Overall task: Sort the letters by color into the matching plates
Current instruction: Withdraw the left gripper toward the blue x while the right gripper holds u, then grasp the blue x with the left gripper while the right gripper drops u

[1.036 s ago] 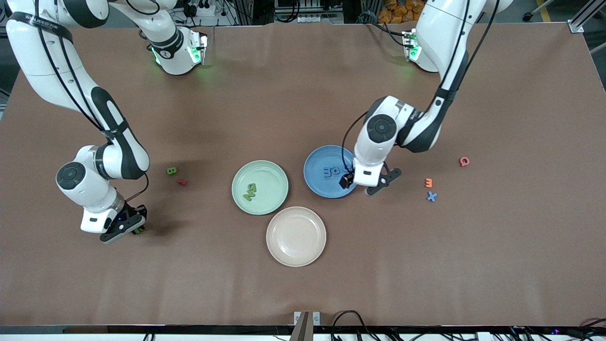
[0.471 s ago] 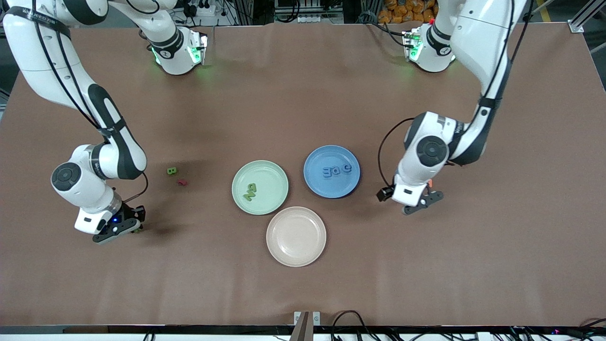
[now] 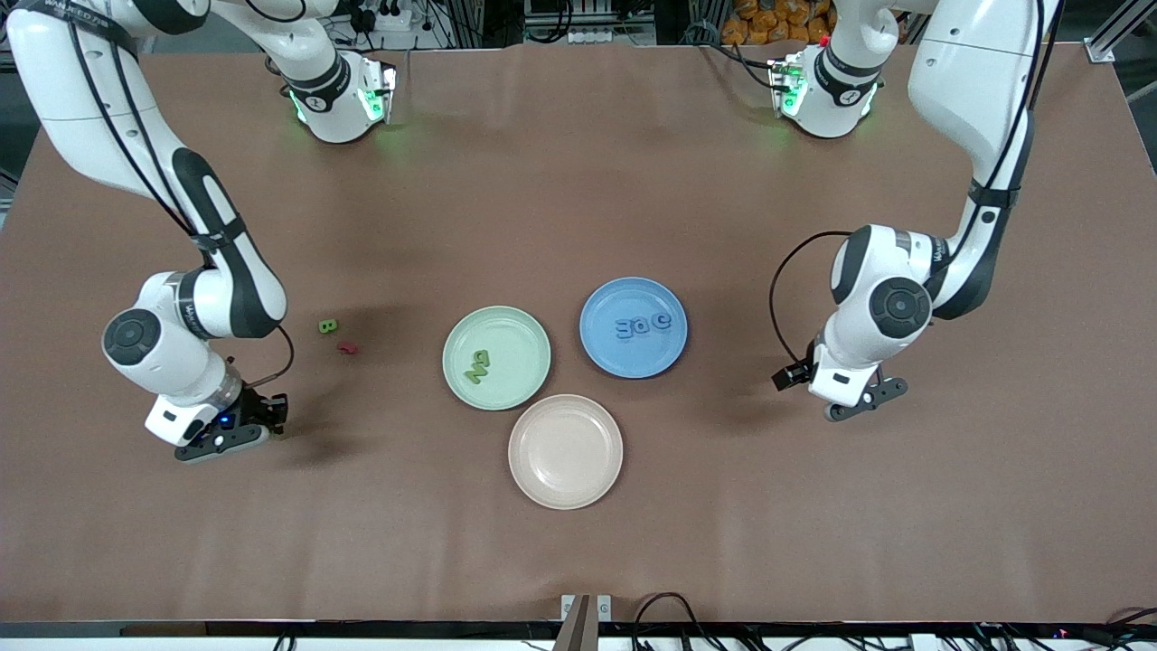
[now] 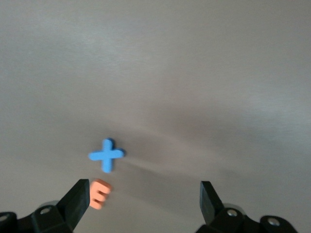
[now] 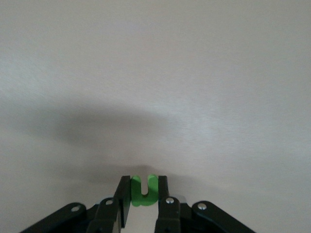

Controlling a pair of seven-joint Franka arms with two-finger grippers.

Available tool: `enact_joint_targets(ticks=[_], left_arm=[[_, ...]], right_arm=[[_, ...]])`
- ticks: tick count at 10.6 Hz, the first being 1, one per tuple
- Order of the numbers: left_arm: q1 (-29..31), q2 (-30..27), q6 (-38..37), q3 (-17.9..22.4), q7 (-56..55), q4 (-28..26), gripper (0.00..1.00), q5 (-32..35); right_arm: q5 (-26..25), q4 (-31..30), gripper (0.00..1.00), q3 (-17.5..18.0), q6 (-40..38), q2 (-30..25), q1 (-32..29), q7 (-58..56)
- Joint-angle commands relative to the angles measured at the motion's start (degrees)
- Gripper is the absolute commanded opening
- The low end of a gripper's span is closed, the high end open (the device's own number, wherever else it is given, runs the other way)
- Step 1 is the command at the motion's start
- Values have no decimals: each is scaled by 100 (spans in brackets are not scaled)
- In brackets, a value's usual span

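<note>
My right gripper is low over the table toward the right arm's end, shut on a green letter. My left gripper is open and empty over the table toward the left arm's end. In the left wrist view its fingers stand wide apart, with an orange letter E beside one of them and a blue letter X just past it. The green plate holds two green letters. The blue plate holds three blue letters. The beige-pink plate is empty.
A green letter B and a dark red letter lie on the brown table between the right arm and the green plate. The left arm's wrist hides the letters under it in the front view.
My left gripper has moved from the blue plate's edge toward the left arm's end, to over the orange and blue letters. My right gripper has shifted slightly over the same spot.
</note>
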Motion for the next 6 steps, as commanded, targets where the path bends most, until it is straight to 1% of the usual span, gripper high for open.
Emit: enact_joint_targets(ticks=[1,2,3,4,6], left_arm=[[356,-114,-25,-38,901,-346,100,117],[453,-97,45,-38,1146,-407,100,143],[514,-106,72,-47,1697,-452,100,152],[541,-97,72,-47,2450,-443,100,152],[533,-45,98,-55,3202,-417,100,152]], right_arm=[[74,-60,22,-1,-205,-101,370,1148],[74,-60,22,-1,-231,-110,528,1665],[74,-60,22,-1,-240,-154,704,2192],[74,-60,22,-1,-432,-215,853,2520],[74,-60,22,16,-793,-329,1108,2907]])
